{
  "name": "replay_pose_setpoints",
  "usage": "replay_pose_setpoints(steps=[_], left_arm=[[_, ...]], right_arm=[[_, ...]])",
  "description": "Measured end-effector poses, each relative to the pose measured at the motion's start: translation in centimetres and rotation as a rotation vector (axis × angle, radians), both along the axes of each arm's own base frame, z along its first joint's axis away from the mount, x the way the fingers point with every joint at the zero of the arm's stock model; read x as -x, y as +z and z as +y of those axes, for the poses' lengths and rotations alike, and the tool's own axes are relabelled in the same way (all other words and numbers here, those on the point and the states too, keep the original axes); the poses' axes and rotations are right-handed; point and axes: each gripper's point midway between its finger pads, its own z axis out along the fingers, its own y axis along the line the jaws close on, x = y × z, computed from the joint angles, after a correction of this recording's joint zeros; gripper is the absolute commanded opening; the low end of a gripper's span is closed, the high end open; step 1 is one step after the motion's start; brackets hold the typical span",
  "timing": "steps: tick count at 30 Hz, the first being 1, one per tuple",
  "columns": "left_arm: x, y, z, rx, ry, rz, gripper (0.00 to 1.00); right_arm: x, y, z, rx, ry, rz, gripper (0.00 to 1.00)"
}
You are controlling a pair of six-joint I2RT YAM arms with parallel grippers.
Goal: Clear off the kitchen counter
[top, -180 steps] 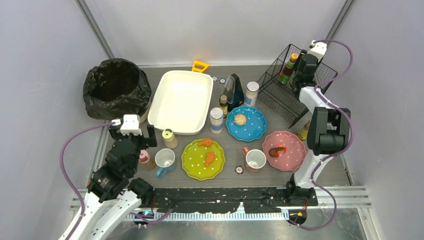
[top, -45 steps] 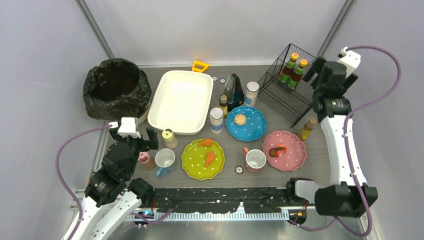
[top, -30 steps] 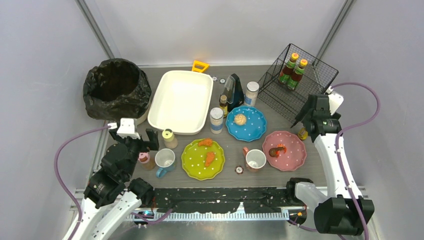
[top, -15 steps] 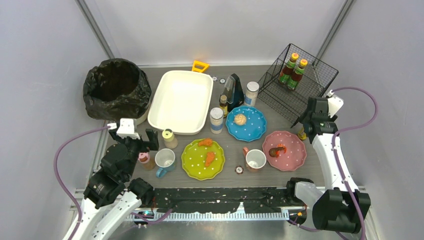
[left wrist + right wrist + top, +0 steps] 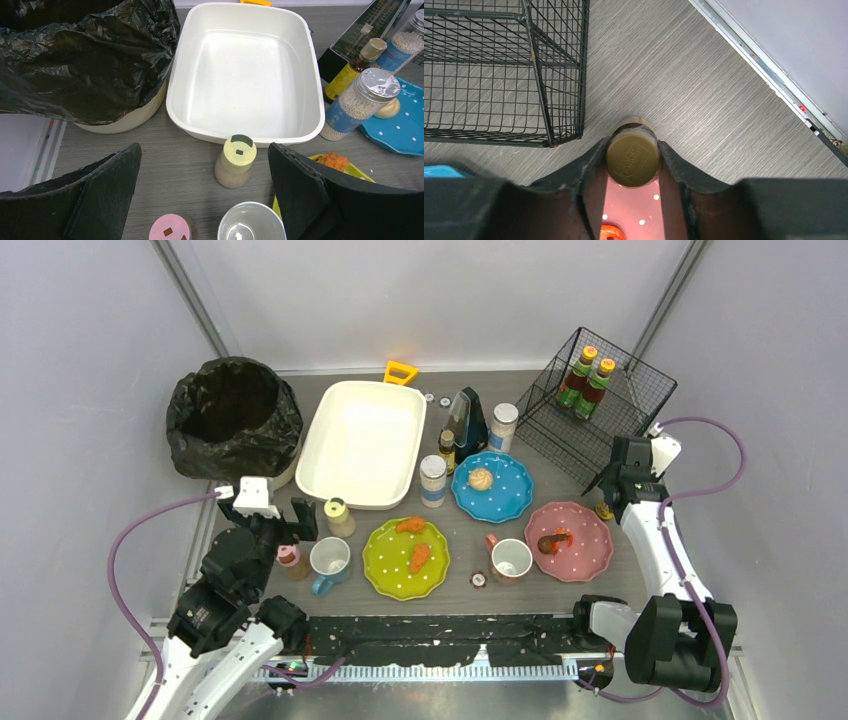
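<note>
Right jaws snug on a gold bottle cap (image 5: 632, 158), plain only from the wrist; left jaws wide apart

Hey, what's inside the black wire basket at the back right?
Two orange-capped bottles stand upright in the wire basket, at its far side. The floor that shows is otherwise bare. The right arm covers its near right corner, so that part is unseen.

kitchen counter (image 5: 468, 532): dark grey-brown wood-grain tabletop, flat, level, fills centre of top view, crowded; small round metal fittings (image 5: 436, 398) upper middle.
</note>
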Motion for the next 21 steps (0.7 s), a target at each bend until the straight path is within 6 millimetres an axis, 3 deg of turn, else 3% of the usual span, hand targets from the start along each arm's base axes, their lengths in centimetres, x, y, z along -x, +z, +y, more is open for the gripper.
replay_pose_setpoints(steps=[8,11,14,21], left_arm=[[0.0,0.0,0.0,0.0,0.0,0.0,0.99],[0.0,0.0,0.0,0.0,0.0,0.0,0.99],[0.0,0.0,0.0,0.0,0.0,0.0,0.99],[0.0,0.0,0.0,0.0,0.0,0.0,0.99]], right_arm=[[1.3,0.5,-0.2,0.018,-0.008,0.019,0.09],[1.9,2.2,-0.4,0.034,-0.015,0.007,0.06],[1.7,5.5,-0.6,0.056,-0.013,-0.048,0.06],[0.2,17.0,-0.9,0.114,0.002,-0.296,0.05]])
